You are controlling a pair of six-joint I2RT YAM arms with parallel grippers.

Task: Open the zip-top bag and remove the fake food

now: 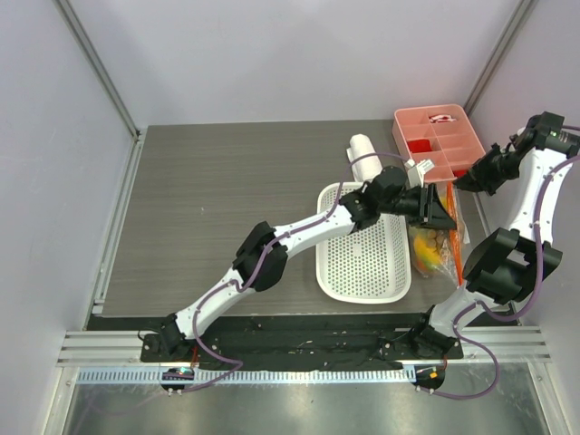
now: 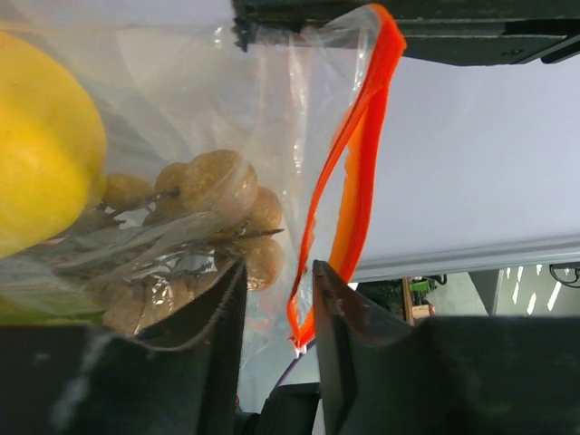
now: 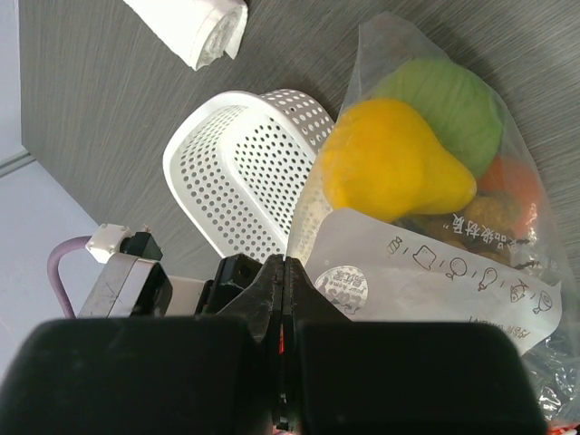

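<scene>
While the right gripper [image 3: 284, 268] is clenched on one edge of the zip-top bag [image 3: 426, 272], the bag is just in front of its fingertips, with the fake food [image 3: 390, 163] heaped inside. The left gripper [image 2: 276, 272] has its jaws a little apart. The orange zip strip [image 2: 358, 163] runs down into the gap between them, and I judge it is not pinched. The film looks thin, soft and slippery, and the fruits weigh it down, so a flat grip may slide. A better hold is the thicker strip, on the lip opposite the right fingers.
</scene>
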